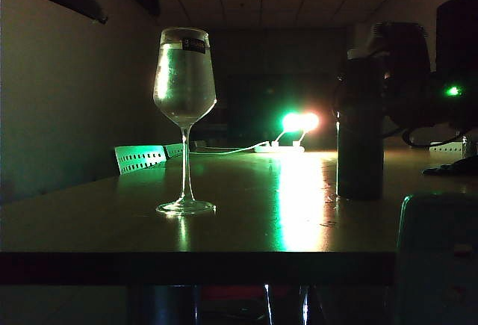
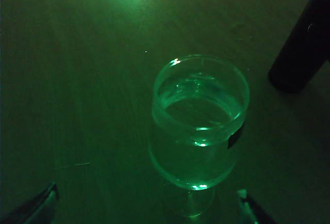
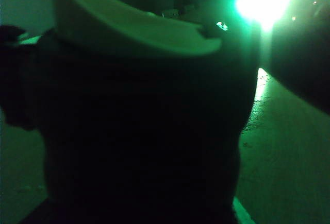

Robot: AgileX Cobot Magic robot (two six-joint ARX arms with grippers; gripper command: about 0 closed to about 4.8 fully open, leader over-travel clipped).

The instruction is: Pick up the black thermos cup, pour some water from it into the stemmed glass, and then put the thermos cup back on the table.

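Standing upright on the glossy brown table (image 1: 246, 220), the black thermos cup (image 1: 360, 127) is a tall dark cylinder on the right side, its long axis vertical and its base flat on the wood. From the right wrist view its matte dark body (image 3: 144, 131) fills nearly the whole picture, topped by a pale, curved lid or spout piece (image 3: 129, 31). The right gripper (image 1: 407, 67) is a dark mass just right of the cup's upper part in the exterior view, close up against it; the fingers are lost in shadow, so I cannot tell whether it grips the cup or how wide it stands.

Left of the thermos and well apart from it stands the stemmed glass (image 1: 184, 86), clear and smooth, with a thin stem, round foot and a small dark label near the rim, upright and holding water. The left gripper (image 2: 147, 203) hovers above the glass with its two finger tips (image 2: 38, 206) spread wide on either side, holding nothing.

Far behind, bright green and white lights (image 1: 300, 122) glare off the tabletop, with a pale cable (image 1: 224, 150) and a green-lit perforated strip (image 1: 140, 158) nearby. A dark rounded object (image 1: 437, 254) sits at the near right.
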